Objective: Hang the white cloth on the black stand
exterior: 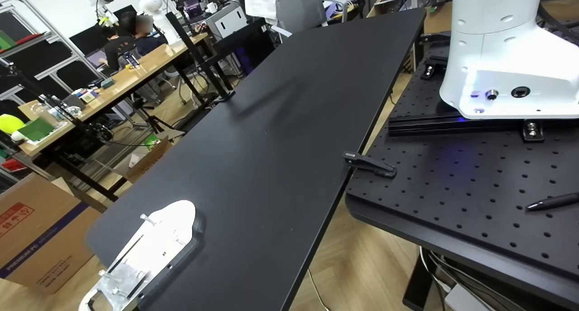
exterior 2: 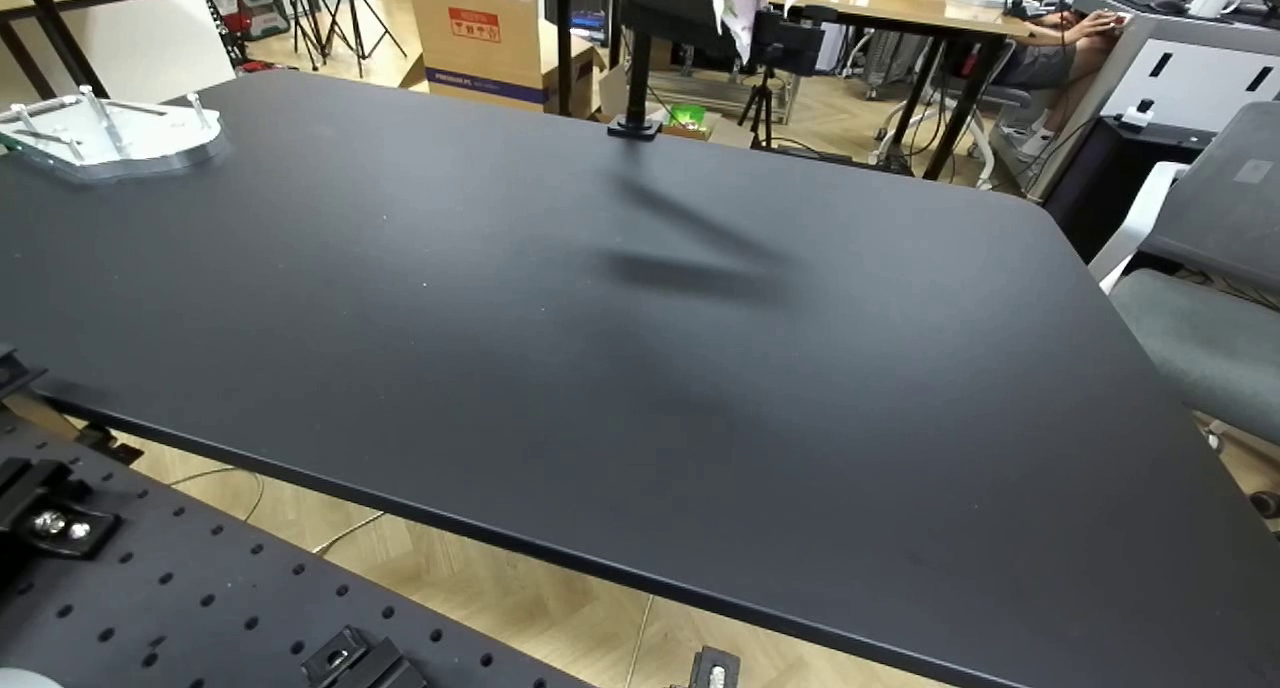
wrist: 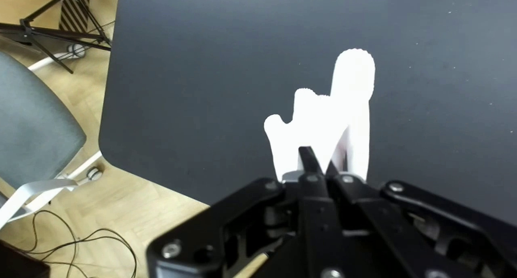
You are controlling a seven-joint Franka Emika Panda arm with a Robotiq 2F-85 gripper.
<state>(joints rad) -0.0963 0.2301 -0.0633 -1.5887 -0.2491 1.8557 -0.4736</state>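
The white cloth shows in both exterior views (exterior: 260, 2) (exterior 2: 738, 18), cut off by the top edge in each; pink and green marks show on it. It hangs above table height by the black stand (exterior: 192, 46) (exterior 2: 638, 78), a post clamped at the table's far edge with a side arm. The cloth's lower part overlaps the arm's outer end; I cannot tell whether they touch. In the wrist view my gripper (wrist: 319, 159) has its fingers close together on the cloth (wrist: 315, 124), which spreads overexposed beyond them. The stand is not seen there. The gripper is out of both exterior views.
A white plate fixture with upright pegs (exterior: 158, 243) (exterior 2: 110, 138) stands at one end of the black table (exterior: 280, 166). The robot base (exterior: 506, 49) is on a perforated board across a gap. A clamp (exterior: 371, 164) bridges the gap. A chair (exterior 2: 1200, 228) stands beside the table.
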